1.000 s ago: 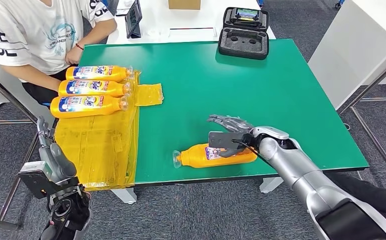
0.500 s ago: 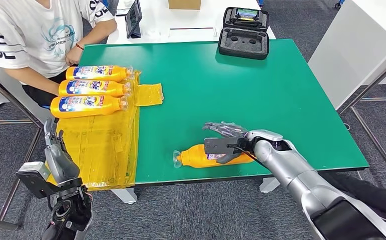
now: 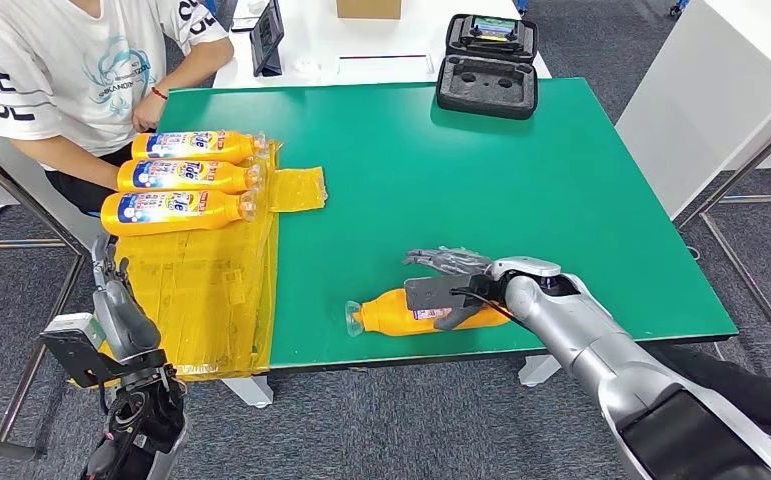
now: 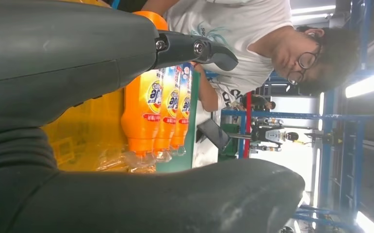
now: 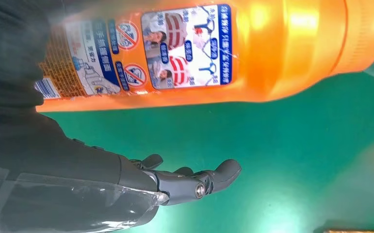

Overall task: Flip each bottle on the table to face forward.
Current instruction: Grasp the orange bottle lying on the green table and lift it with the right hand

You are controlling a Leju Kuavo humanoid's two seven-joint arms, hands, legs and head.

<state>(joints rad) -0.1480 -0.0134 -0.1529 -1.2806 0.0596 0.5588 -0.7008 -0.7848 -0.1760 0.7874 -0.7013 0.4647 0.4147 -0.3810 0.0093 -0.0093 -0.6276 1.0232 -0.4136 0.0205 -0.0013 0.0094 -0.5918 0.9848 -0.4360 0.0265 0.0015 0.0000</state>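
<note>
An orange bottle point(image 3: 391, 312) lies on its side near the front edge of the green table point(image 3: 521, 180), with its clear cap pointing left. In the right wrist view the bottle point(image 5: 272, 43) shows a label of small pictograms. My right hand point(image 3: 451, 280) is over the bottle's bottom end. Its fingers point(image 5: 189, 179) stretch out apart above the table beyond the bottle, and the thumb is above the bottle. Three more orange bottles point(image 3: 176, 177) lie side by side at the far left with their blue labels up. My left hand point(image 3: 111, 300) hangs open off the table's left side.
A yellow plastic sheet point(image 3: 201, 290) covers the table's left strip under the three bottles point(image 4: 160, 107). A person in a white shirt point(image 3: 71, 70) sits at the far left corner. A black foam case point(image 3: 488, 65) stands at the back edge.
My right hand has slid a little left along the bottle. My left hand has shifted slightly right and lower beside the table. The bottles have not moved.
</note>
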